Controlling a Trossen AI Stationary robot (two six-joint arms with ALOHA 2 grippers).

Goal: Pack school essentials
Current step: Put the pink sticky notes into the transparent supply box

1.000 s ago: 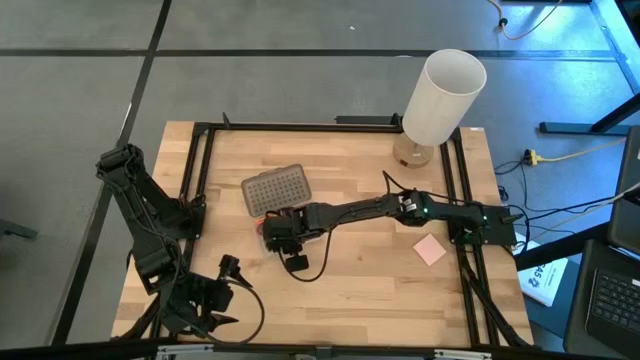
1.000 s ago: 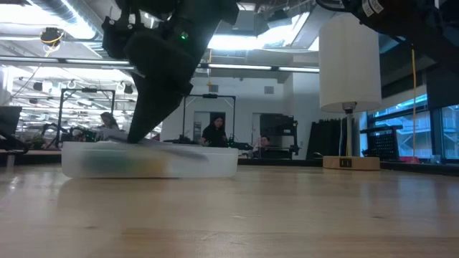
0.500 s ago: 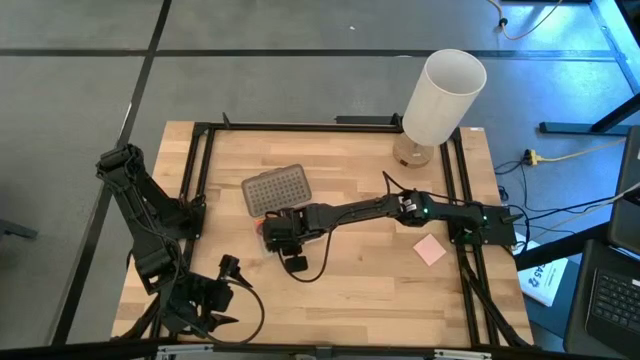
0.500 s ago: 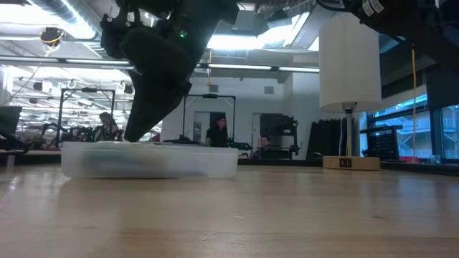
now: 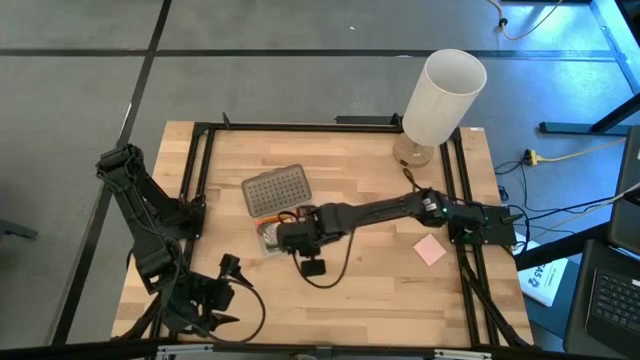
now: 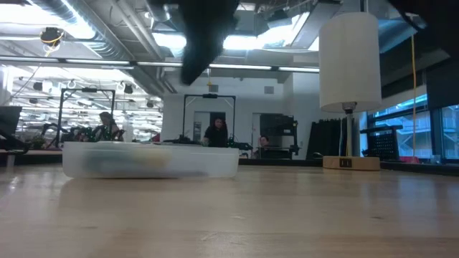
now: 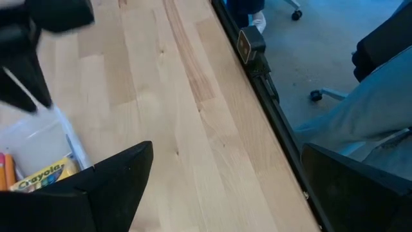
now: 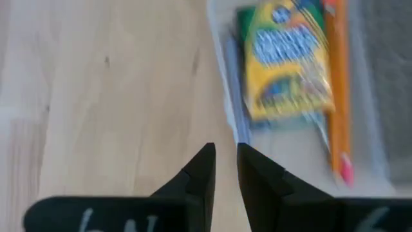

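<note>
A clear plastic case (image 5: 268, 238) lies on the wooden table near its middle. In it are a green-and-yellow crayon box (image 8: 286, 64) and an orange pencil (image 8: 338, 84); a slim grey pen (image 8: 233, 77) lies along the case's wall. My right gripper (image 8: 225, 169) hangs above the case's near edge, shut but for a narrow slit, with nothing between its fingers. In the low view it shows as a dark shape (image 6: 204, 36) high above the case (image 6: 150, 159). A pink pad (image 5: 430, 250) lies flat near the table's right side. My left gripper (image 7: 225, 187) waits open at the near left.
The case's dimpled grey lid (image 5: 275, 192) lies on the table just beyond the case. A tall white cylinder (image 5: 442, 95) on a wooden foot stands at the far right. A black frame (image 5: 200, 170) runs round the table's edges. People sit in the room behind.
My right gripper has risen out of the case, going up and a little toward the table's right and near edges, tipping slightly. The case has stayed where it was, but what lies in it has shifted.
</note>
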